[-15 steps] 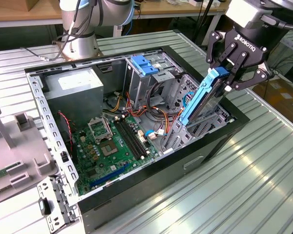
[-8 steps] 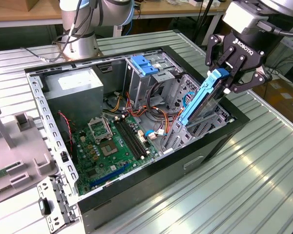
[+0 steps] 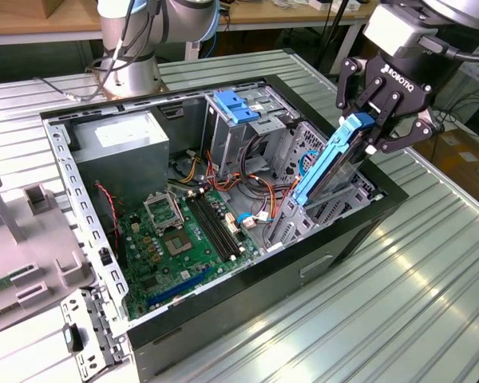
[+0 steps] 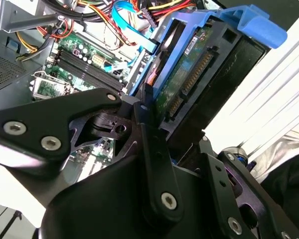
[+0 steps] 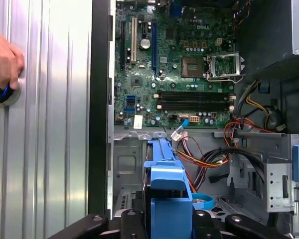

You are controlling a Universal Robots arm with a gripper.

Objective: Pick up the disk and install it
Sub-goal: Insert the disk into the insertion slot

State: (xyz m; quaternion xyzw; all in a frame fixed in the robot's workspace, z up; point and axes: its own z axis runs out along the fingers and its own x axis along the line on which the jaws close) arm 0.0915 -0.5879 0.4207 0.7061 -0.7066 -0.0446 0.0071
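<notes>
Your jaws clamp the disk (image 3: pixel 329 166) by its upper end, tilted, seemingly so its lower end can enter the drive cage (image 3: pixel 326 212).

Open above motherboard (image 3: pixel 184 239). Crowded by orange cables (image 3: pixel 259 193) beside drive cage (image 3: pixel 327 214), with tilted disk (image 3: pixel 327 163) over it. Blocked by hand (image 5: pixel 5 62) on table (image 5: pixel 50 149) outside case (image 5: pixel 99 124).
</notes>
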